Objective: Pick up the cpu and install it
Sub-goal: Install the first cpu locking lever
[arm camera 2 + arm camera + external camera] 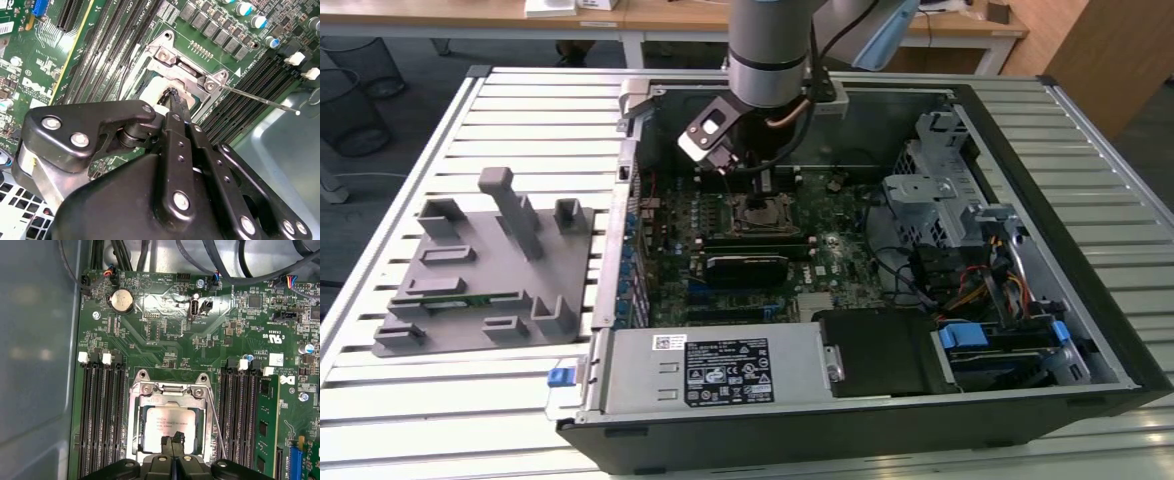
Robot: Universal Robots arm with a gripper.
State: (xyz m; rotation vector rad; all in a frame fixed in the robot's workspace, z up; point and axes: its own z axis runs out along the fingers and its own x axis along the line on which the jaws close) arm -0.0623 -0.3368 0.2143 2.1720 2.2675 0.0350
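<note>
Item: gripper (173,442), fingers pressed together, tips at one edge of cpu (167,424). Item: cpu, lies flat in metal-framed socket (134,415) on green motherboard (165,340).

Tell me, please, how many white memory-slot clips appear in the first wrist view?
4 clips: two on one side of the socket, two on the other; more may be hidden.

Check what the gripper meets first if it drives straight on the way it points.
The cpu, lying flat in the socket: the gripper, fingers shut, points at its edge. Whether there is a gap between them is unclear; they may already touch.
</note>
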